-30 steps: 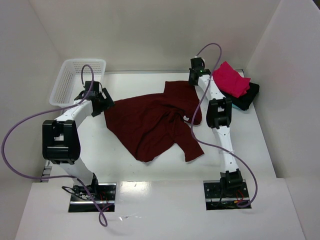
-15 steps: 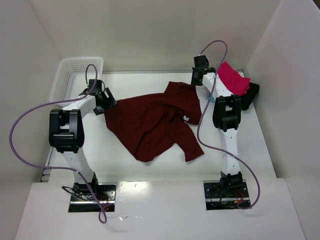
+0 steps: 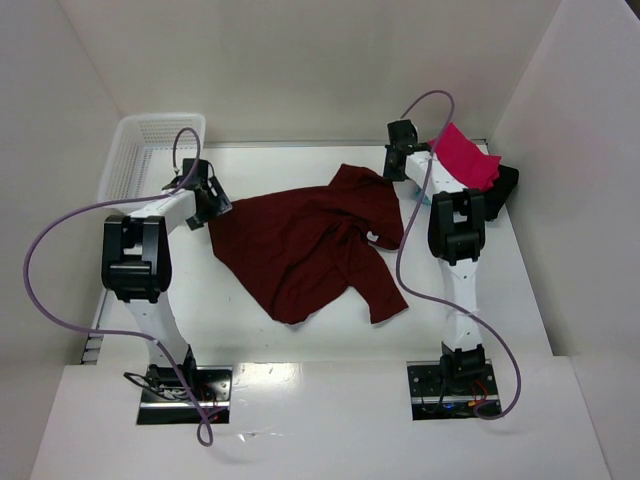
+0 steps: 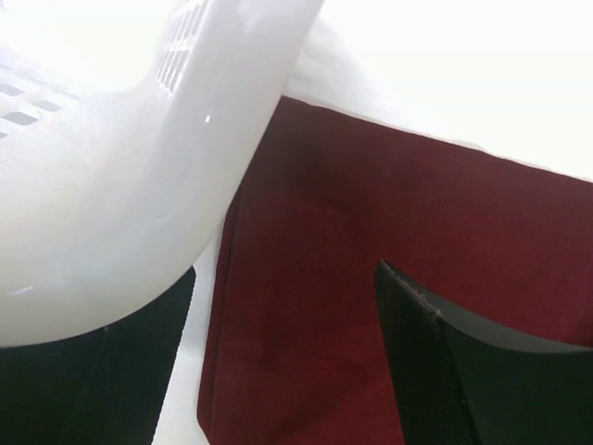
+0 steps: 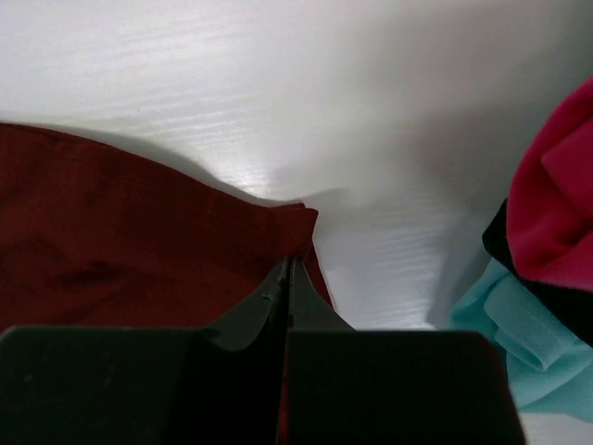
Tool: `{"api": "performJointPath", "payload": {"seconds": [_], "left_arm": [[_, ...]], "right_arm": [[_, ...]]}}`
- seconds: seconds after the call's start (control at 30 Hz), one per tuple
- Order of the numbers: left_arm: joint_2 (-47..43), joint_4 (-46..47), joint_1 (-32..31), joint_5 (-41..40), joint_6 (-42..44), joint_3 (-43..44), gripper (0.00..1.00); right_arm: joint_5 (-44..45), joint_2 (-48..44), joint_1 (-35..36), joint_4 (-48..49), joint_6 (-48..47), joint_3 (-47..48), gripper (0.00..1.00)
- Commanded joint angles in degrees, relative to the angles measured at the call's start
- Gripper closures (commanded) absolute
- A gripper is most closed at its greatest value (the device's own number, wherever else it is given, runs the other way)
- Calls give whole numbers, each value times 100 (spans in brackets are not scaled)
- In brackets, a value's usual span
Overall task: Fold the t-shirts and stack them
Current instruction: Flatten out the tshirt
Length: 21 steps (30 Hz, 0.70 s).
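At the bottom of the overhead view the arm bases sit on the near edge of the table (image 3: 300,345). Just above them, mid-frame, the maroon shirt (image 3: 310,245) lies spread but rumpled, with one sleeve flopped toward the lower right and a crease bunched near its centre. It looks like thin, limp cloth: light, likely to sag and drag on the surface. It is probably best held at two outer corners at once so it hangs flat. At its left corner sits the left gripper (image 3: 205,197); the wrist view shows its dark fingers (image 4: 463,371) spread apart with maroon cloth lying between them, not pinched. At the upper right corner of the cloth, the right gripper (image 3: 392,170) has its fingers pressed together on the shirt's edge, a sliver of red showing between them. Farther back, in the upper left, stands the white basket (image 3: 150,150), and in the upper right lies the pile with the pink shirt (image 3: 465,158) on the black shirt (image 3: 497,192). The teal shirt (image 5: 519,348) shows clearly only from the right wrist, and the arm hides most of it from above. Whether the held edges are hem or shoulder is hard to say, and glare whitens much of the left wrist view.
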Motion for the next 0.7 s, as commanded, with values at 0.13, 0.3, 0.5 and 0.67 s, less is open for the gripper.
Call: {"api": "performJointPath", "payload": {"seconds": [0.13,0.3,0.5,0.67], "left_arm": [[151,257,-346,-108,-154,-295,14],[-122,100,-482,-583,-281,-344,14],[-54,-317,-613,-1004,-126,-186,14],[40,-709,-981,-1321,61,-133,14]], "right_arm": [[149,-1191,-189,459,19,-840,100],[-8,-1455,-312,513,71,-1021,100],[-30,-1709,-312,583,71,-1368,100],[-30,-1899,-312,671,124,-1571,100]]}}
